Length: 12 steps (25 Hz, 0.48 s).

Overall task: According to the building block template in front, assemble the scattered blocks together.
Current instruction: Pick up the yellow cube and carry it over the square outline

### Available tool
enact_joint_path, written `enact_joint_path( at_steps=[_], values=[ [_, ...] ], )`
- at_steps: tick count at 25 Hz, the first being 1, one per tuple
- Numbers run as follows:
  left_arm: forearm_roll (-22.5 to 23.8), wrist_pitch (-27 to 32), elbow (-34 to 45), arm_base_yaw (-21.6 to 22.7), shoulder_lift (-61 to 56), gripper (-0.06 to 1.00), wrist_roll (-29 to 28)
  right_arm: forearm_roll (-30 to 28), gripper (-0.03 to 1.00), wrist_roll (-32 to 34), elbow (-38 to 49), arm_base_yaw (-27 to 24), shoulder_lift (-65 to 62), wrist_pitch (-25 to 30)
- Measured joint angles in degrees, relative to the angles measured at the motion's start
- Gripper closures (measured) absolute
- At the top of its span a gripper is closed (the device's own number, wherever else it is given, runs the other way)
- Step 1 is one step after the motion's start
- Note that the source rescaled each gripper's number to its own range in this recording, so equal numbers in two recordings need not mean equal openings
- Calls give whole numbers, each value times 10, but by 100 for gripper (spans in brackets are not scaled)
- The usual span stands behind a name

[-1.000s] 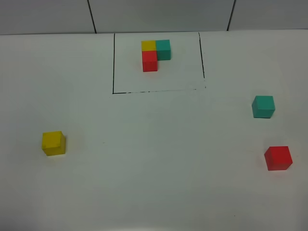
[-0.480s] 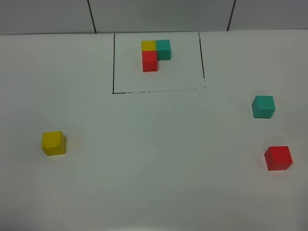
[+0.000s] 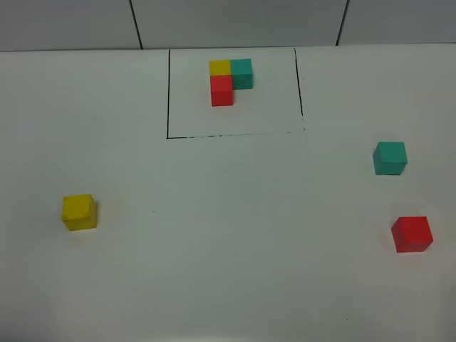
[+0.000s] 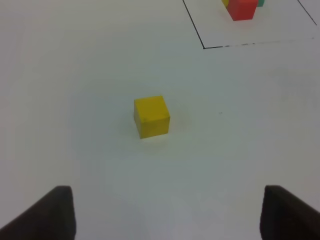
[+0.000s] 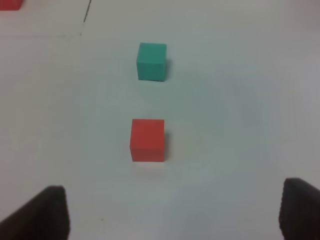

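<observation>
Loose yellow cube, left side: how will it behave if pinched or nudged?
The yellow cube looks rigid with flat square faces, so it probably keeps its shape under a pinch. Resting flat on the table, it likely slides under a push, maybe twisting if off-centre, rather than rolling or tipping. Its matte finish suggests little slip.

Matt, smooth faces are seen on the yellow cube (image 3: 79,211), teal cube (image 3: 390,157) and red cube (image 3: 412,234), and on the white table (image 3: 228,235).
</observation>
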Motion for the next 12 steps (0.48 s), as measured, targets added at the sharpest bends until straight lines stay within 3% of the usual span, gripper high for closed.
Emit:
enact_joint_path(
  at_steps=[8,12],
  values=[
    [4,-4,-2,0,15,25,0,0,24,0,0,0,0,0],
    [13,-45,-7,0,83,25,0,0,24,0,0,0,0,0]
  ],
)
